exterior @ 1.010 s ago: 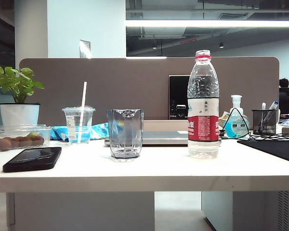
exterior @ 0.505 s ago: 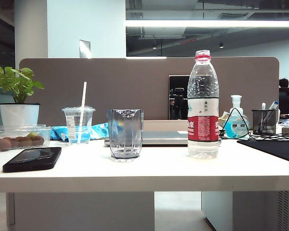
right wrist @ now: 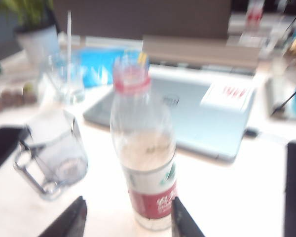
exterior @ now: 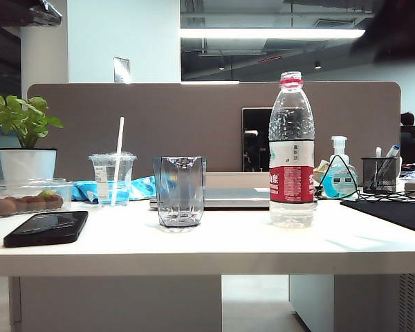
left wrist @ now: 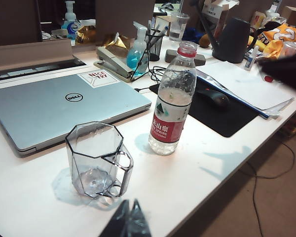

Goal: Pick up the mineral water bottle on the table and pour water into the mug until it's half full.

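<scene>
The mineral water bottle [exterior: 292, 149] stands upright on the table [exterior: 207, 243], in the same place as in the earlier frames, its cap off. What differs is at the top of the exterior view: a dark arm part [exterior: 24, 12] has entered the left corner above the potted plant, and a dark blur now covers the right corner. The mug [exterior: 179, 191] stands well apart from the bottle, on its left in the exterior view, and looks empty; it has not moved either. I see the right gripper [right wrist: 128, 217] high above the table, its two dark fingers [right wrist: 69, 219] spread without touching the bottle, so it is released and holds nothing. This view is blurred and I cannot read the label there. Of the left gripper [left wrist: 127, 221] only the dark tips show at the frame edge, high above the table, far from the bottle; they seem to sit together, but I cannot tell if it is clenched or not. Behind the bottle lies a closed silver laptop [left wrist: 59, 106]. Beyond the mug from the bottle stand a plastic cup with a straw [exterior: 113, 178], a black phone [exterior: 46, 228], a box of fruit [exterior: 26, 196] and a potted plant [exterior: 26, 138]. On the bottle's other side are a blue pump dispenser [exterior: 339, 178], a mesh pen holder [exterior: 380, 174] and a black mat [exterior: 394, 213].
</scene>
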You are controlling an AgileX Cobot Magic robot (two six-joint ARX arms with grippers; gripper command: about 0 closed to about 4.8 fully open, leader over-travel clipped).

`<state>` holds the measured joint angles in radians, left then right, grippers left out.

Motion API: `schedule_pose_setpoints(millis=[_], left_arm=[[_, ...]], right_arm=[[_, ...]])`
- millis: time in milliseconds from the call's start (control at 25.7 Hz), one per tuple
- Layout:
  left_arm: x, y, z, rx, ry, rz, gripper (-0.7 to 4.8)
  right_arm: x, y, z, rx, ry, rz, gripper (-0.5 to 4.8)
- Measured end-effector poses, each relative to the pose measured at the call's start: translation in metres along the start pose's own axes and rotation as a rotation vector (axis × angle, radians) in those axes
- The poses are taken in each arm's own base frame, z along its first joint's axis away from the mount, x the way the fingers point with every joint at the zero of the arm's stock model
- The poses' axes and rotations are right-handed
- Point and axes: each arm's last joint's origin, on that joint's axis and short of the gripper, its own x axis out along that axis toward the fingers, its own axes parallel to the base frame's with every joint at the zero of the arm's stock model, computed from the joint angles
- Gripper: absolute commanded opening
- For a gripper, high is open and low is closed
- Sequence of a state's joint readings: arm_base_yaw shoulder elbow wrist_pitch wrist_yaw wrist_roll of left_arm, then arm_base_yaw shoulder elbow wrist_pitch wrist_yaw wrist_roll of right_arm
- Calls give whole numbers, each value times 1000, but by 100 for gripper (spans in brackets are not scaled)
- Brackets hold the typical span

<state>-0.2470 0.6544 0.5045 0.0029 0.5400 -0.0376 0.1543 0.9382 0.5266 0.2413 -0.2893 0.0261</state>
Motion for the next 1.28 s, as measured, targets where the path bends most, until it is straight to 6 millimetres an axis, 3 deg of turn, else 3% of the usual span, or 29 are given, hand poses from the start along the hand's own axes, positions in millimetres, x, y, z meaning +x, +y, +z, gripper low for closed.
schedule_pose_setpoints(millis=[194, 350, 583, 660, 1010, 1282], left_arm=[[0, 0, -1, -5, 10, 2, -5], [0, 0, -5, -28, 49, 3, -5], [0, 0, -11, -34, 107, 4, -5], [0, 0, -12, 0, 109, 2, -5], [0, 2, -12, 27, 112, 68, -5], [0, 2, -12, 29, 113, 68, -5]], right_arm=[[40, 3, -26, -1, 46, 30, 249], [51, 4, -40, -14, -10, 2, 280], [56, 2, -68, -15, -14, -34, 449], [66, -1, -81, -13, -5, -39, 479], [99, -9, -116, -27, -82, -36, 479], [128, -9, -108, -39, -123, 18, 479]])
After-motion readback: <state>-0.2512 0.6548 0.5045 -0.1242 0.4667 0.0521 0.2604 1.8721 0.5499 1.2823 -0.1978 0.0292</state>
